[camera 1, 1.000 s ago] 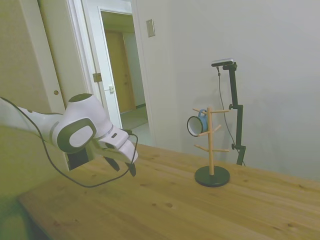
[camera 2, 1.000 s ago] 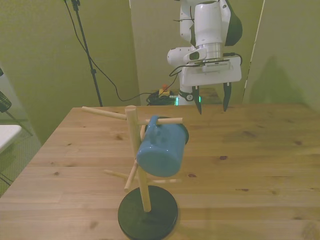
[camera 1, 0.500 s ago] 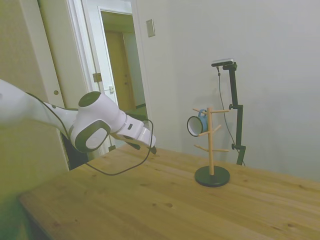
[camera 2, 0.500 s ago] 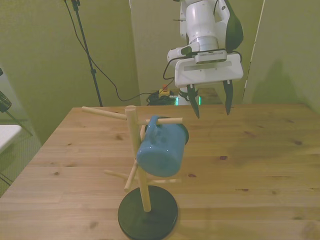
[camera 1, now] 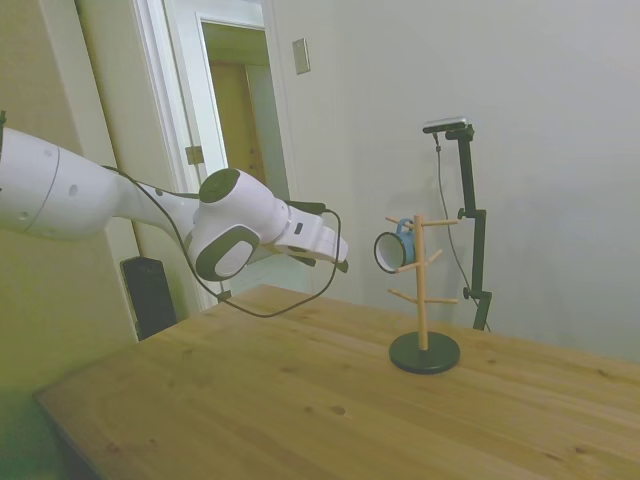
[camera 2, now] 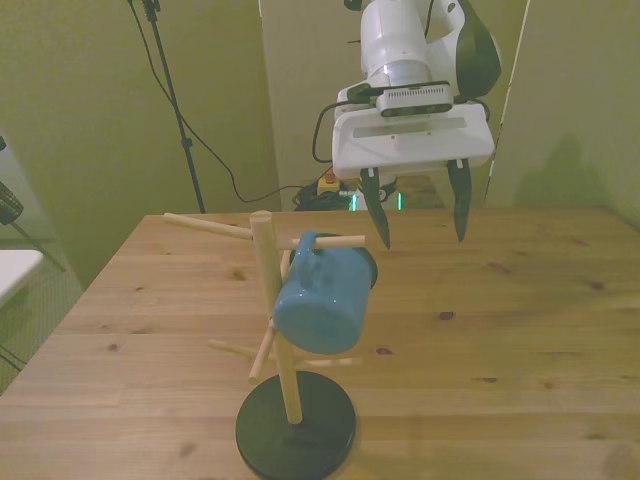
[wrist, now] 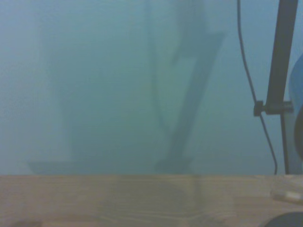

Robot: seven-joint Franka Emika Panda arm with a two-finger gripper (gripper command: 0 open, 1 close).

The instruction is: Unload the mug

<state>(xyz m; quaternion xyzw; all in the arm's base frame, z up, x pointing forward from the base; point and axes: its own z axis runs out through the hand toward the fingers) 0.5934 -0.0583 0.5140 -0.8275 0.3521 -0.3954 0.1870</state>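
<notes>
Leftmost in the side view, the white Franka arm (camera 1: 80, 195) reaches in across the wooden table (camera 1: 330, 400), and its gripper (camera 1: 338, 262) hangs in the air above the tabletop, well apart from everything on it. Further along, at roughly three o'clock from the gripper, the light-blue enamel mug (camera 1: 391, 250) hangs by its loop handle on an upper peg of the wooden peg stand (camera 1: 421, 290), its white inside and dark rim turned toward the gripper. The stand rises upright from a round black base (camera 1: 425, 352) resting flat on the table. In the front view, going from the front view's left, the peg stand (camera 2: 272, 310) comes first with its black base (camera 2: 296, 422) near the table's (camera 2: 520, 330) near edge; the mug (camera 2: 322, 295) hangs tilted on a peg, just at three o'clock of the post, its blue bottom facing the camera. The gripper (camera 2: 417, 210) sits at about one o'clock from the mug, above the far side of the table, touching nothing; its two dark fingers (camera 2: 376, 213) point down and stand wide apart with nothing between them. The wrist view is blurred: it shows a strip of the table (wrist: 118, 201), a pale wall, and a sliver of the mug's blue at the frame's edge (wrist: 297, 80).
</notes>
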